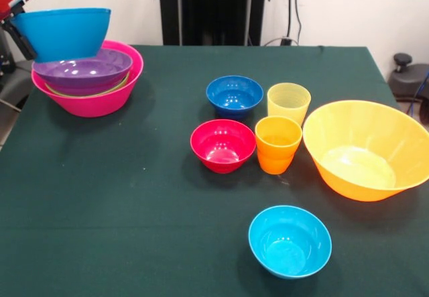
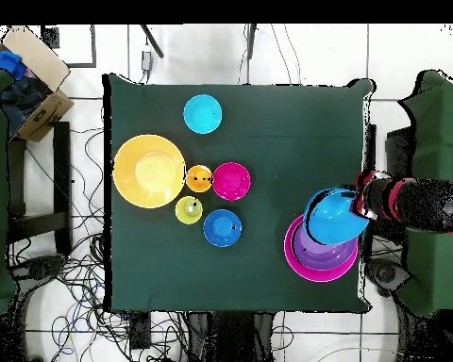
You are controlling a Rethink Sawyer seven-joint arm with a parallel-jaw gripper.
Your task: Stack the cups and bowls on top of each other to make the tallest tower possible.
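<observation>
The sky blue bowl (image 1: 62,33) is held tilted by its rim in the closed gripper (image 2: 365,205) just above the purple bowl (image 1: 84,70), which is nested with the green bowl (image 1: 119,84) inside the pink bowl (image 1: 100,101) at the table (image 1: 120,203) edge.

Dark green tablecloth (image 1: 134,196) over table; cardboard box (image 2: 37,85), tangled floor cables (image 2: 70,283) beside it.
</observation>
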